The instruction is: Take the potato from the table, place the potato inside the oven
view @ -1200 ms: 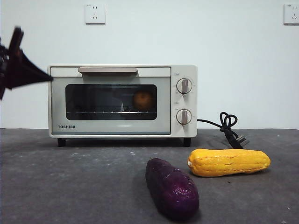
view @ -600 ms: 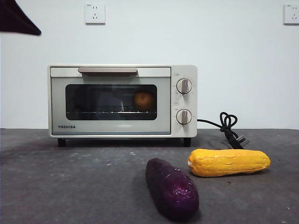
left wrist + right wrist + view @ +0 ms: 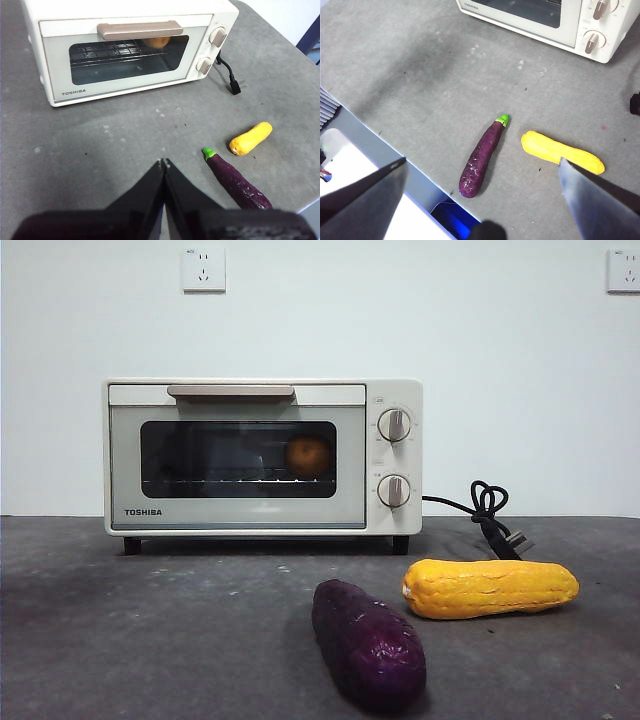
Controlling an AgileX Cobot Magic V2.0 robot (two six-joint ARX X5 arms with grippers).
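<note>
The potato (image 3: 308, 456) sits inside the cream-white oven (image 3: 262, 455), on the rack behind the dark glass of the closed door; the left wrist view shows the potato (image 3: 157, 42) just under the bar handle. High above the table (image 3: 100, 145), my left gripper (image 3: 164, 162) is shut with nothing between its jaws, well in front of the oven (image 3: 125, 45). My right gripper (image 3: 482, 167) hangs open and empty over the table's near edge. Neither gripper shows in the front view.
A purple eggplant-like vegetable (image 3: 367, 643) and a bumpy yellow vegetable (image 3: 490, 587) lie on the table in front of the oven's right side. The black cord and plug (image 3: 490, 512) trail to the oven's right. The table edge runs close below the purple vegetable (image 3: 481, 159).
The dark arm at the left edge of the front view rose to the top left corner and then left the picture. The oven, potato and vegetables have not moved.
</note>
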